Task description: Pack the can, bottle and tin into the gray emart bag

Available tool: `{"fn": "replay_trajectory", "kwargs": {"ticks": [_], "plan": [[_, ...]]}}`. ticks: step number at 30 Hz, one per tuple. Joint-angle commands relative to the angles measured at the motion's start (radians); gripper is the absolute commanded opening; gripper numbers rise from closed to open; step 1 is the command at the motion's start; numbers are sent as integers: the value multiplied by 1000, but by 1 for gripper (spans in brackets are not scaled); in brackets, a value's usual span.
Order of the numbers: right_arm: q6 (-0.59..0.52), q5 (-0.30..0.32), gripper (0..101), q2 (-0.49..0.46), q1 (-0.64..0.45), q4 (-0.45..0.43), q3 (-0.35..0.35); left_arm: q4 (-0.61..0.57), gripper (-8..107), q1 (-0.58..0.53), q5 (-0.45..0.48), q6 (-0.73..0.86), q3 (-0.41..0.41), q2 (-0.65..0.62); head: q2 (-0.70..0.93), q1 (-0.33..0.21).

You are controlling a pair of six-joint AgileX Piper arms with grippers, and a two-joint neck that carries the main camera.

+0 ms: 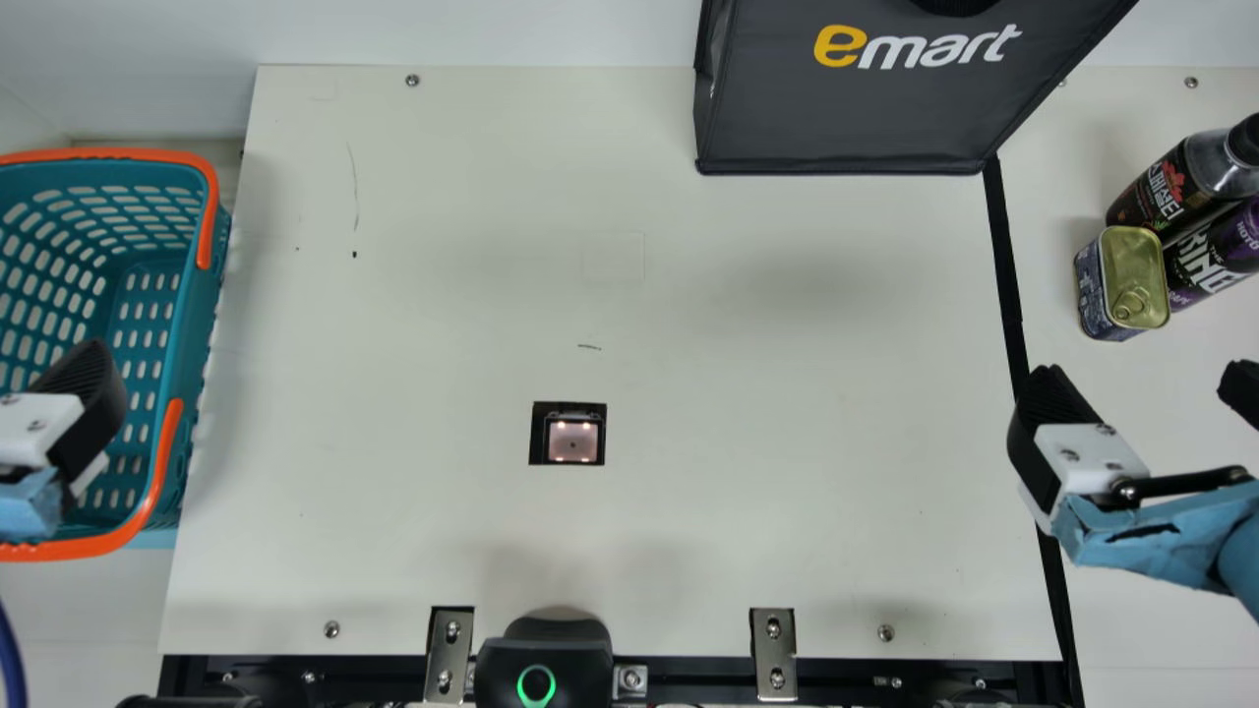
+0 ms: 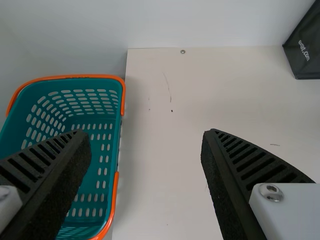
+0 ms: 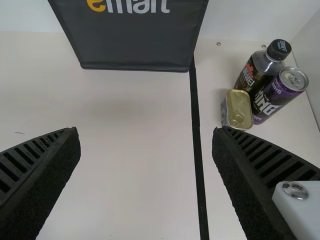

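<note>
The gray emart bag (image 1: 866,108) stands at the table's back, right of centre. To its right, the dark-capped bottle (image 1: 1180,182), purple can (image 1: 1220,251) and gold-lidded tin (image 1: 1131,280) stand close together. In the right wrist view the bottle (image 3: 262,65), can (image 3: 280,95) and tin (image 3: 237,111) are beyond the fingers. My right gripper (image 1: 1141,393) is open in front of the tin, nothing between its fingers; its wrist view shows the gripper (image 3: 146,130) wide apart. My left gripper (image 1: 84,393) is over the basket's side; in its wrist view the gripper (image 2: 147,132) is open and empty.
A teal basket (image 1: 187,344) with orange handles stands at the far left. A black strip (image 1: 1008,265) runs front to back on the right. A small square scanner window (image 1: 572,440) sits mid-table, and a black device (image 1: 551,659) is at the front edge.
</note>
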Motion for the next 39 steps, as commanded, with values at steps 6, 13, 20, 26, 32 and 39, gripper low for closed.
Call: {"fn": "replay_trajectory", "kwargs": {"ticks": [6,13,20,26,32,39], "plan": [[0,0,91,0,0,0,0,0,90,0,0,0,0,0,-159,-188],[0,0,91,0,0,0,0,0,90,0,0,0,0,0,-320,-340],[0,0,91,0,0,0,0,0,90,0,0,0,0,0,-320,-340],[0,0,91,0,0,0,0,0,90,0,0,0,0,0,-320,-340],[0,0,91,0,0,0,0,0,90,0,0,0,0,0,-320,-340],[0,0,91,0,0,0,0,0,90,0,0,0,0,0,-320,-340]]}}
